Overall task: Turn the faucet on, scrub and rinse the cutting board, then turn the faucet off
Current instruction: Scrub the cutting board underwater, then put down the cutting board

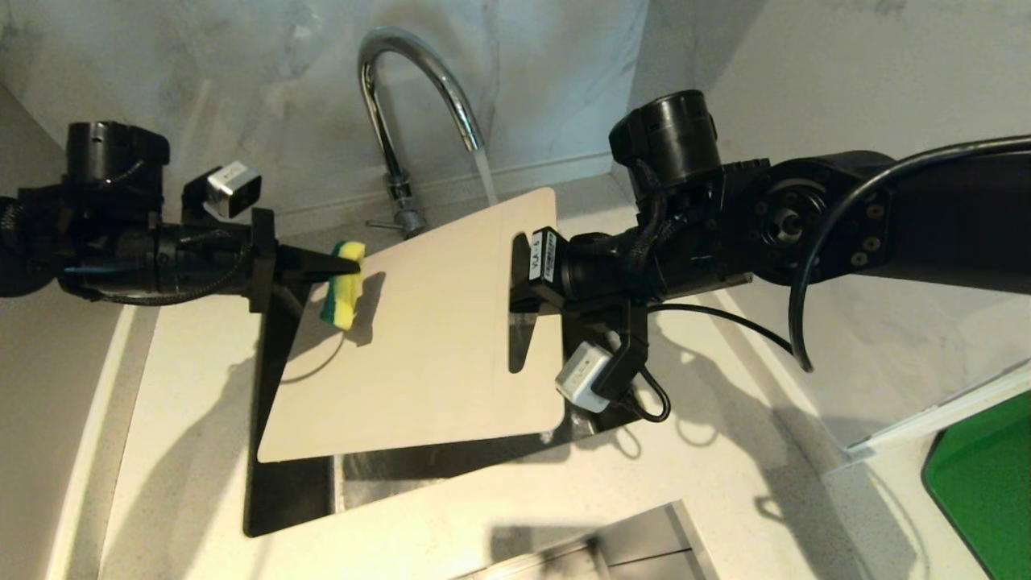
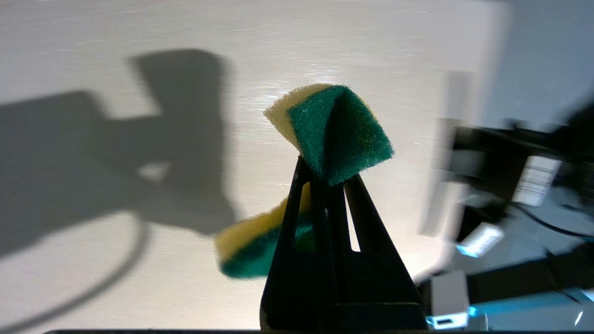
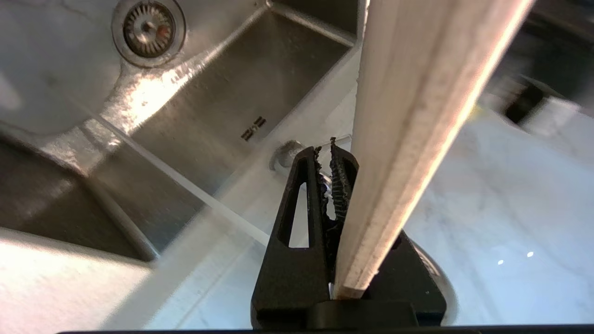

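Note:
Water runs from the chrome faucet [image 1: 403, 64] into the sink behind the cream cutting board [image 1: 435, 338]. The board hangs tilted over the sink. My right gripper [image 1: 523, 282] is shut on the board at its handle-slot end. In the right wrist view the board [image 3: 417, 116] shows edge-on beside the right gripper [image 3: 326, 148]. My left gripper [image 1: 342, 262] is shut on a yellow-and-green sponge [image 1: 345, 294] at the board's left edge. The left wrist view shows the pinched sponge [image 2: 338, 130] in the left gripper [image 2: 327, 174] just over the board's face [image 2: 325, 46].
The steel sink [image 3: 222, 93] with its drain [image 3: 147, 27] lies under the board. The faucet's side lever [image 1: 383, 225] sticks out at its base. Pale counter [image 1: 725, 483] surrounds the sink. A dark green mat [image 1: 983, 483] lies at the right. Marble walls stand behind.

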### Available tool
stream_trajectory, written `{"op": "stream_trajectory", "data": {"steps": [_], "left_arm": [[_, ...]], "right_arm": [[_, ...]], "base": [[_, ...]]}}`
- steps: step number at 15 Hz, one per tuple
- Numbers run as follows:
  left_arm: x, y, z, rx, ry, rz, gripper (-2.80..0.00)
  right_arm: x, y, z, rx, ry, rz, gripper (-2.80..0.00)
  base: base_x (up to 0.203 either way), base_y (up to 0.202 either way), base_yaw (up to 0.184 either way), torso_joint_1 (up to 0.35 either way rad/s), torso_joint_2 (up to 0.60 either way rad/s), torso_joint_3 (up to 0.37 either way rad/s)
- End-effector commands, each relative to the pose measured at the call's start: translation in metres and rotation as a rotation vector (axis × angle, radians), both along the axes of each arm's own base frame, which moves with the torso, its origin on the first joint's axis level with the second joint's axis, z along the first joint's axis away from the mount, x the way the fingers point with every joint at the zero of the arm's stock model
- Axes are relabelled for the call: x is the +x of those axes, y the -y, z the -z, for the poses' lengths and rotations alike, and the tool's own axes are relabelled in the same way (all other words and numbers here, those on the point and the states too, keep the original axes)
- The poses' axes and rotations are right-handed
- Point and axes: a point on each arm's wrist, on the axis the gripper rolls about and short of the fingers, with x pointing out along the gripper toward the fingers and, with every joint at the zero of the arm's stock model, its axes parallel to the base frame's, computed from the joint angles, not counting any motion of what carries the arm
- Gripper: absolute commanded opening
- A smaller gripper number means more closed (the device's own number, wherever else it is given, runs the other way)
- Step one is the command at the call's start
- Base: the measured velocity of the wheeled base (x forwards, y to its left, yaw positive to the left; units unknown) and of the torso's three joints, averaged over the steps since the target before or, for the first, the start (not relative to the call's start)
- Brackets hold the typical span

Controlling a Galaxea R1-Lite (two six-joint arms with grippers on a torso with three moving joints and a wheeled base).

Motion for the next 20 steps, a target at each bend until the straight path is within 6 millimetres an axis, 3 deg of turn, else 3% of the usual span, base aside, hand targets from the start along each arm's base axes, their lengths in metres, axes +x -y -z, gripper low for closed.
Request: {"op": "stream_trajectory", "data": {"steps": [1,4,9,14,18,20], "left_arm": [[-0.047,0.003,-0.044,-0.024,0.107,0.026,-2.8],[-0.077,-0.003,-0.062,-0.017,0.133,-0.012,-2.8],[-0.108,-0.01,-0.073,-0.003,0.125,-0.046,-2.8],[-0.108,-0.011,-0.072,0.02,0.121,-0.109,-2.8],[-0.107,-0.01,-0.069,0.024,0.11,-0.111,-2.8],[-0.105,-0.01,-0.068,0.026,0.102,-0.111,-2.8]], "right_arm": [[-0.01,0.005,0.012,-0.003,-0.025,0.0,-2.8],[-0.037,0.02,0.025,0.013,-0.046,0.011,-2.8],[-0.102,0.059,0.034,0.064,-0.034,0.036,-2.8],[-0.154,0.092,0.039,0.133,-0.006,0.101,-2.8],[-0.177,0.112,0.032,0.177,0.048,0.202,-2.8],[-0.189,0.121,0.04,0.215,-0.006,0.284,-2.8]], "base": [[0.0,0.0,0.0,0.0,0.0,0.0],[0.0,0.0,0.0,0.0,0.0,0.0],[0.0,0.0,0.0,0.0,0.0,0.0],[0.0,0.0,0.0,0.0,0.0,0.0],[0.0,0.0,0.0,0.0,0.0,0.0],[0.0,0.0,0.0,0.0,0.0,0.0]]}}
